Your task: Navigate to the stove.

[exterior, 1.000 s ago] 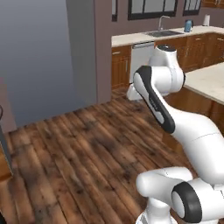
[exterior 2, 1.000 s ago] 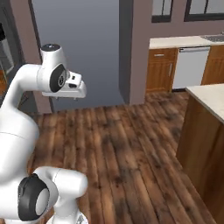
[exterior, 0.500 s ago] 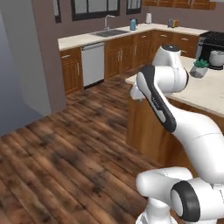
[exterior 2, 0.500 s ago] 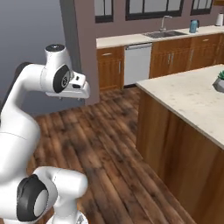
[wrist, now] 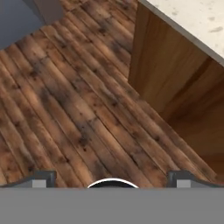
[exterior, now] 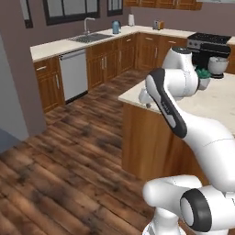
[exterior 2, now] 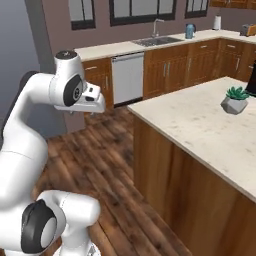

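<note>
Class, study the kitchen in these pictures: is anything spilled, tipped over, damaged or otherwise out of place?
Nothing stands out. The potted plant sits upright on the island, the floor is free of spills, the dishwasher is closed, and the stove at the far end looks intact.
</note>
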You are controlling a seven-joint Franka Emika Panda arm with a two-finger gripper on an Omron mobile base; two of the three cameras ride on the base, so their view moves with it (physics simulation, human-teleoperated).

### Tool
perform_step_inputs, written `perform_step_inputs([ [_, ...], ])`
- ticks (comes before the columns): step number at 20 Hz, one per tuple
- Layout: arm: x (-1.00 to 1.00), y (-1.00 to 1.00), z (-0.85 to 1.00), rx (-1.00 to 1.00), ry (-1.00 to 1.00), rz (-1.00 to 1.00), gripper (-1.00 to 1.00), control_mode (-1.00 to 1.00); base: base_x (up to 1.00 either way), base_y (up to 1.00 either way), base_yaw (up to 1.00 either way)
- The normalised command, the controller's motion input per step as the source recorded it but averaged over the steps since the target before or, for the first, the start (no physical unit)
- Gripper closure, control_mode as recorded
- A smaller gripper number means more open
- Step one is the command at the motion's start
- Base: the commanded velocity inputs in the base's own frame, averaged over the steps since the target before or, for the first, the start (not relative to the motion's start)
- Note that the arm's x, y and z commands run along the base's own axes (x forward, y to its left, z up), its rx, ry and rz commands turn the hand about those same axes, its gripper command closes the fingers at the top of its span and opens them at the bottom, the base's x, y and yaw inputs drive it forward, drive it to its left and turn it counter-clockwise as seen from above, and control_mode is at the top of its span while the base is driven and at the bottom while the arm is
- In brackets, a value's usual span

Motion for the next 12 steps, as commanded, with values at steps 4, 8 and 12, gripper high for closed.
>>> perform_step_inputs([
  [4,0.0,0.0,0.0,0.0,0.0,0.0,-1.0,1.0,1.0,0.27,-0.43],
  [8,0.0,0.0,0.0,0.0,0.0,0.0,-1.0,1.0,1.0,0.83,-0.48],
  [12,0.0,0.0,0.0,0.0,0.0,0.0,-1.0,1.0,1.0,0.98,-0.44],
])
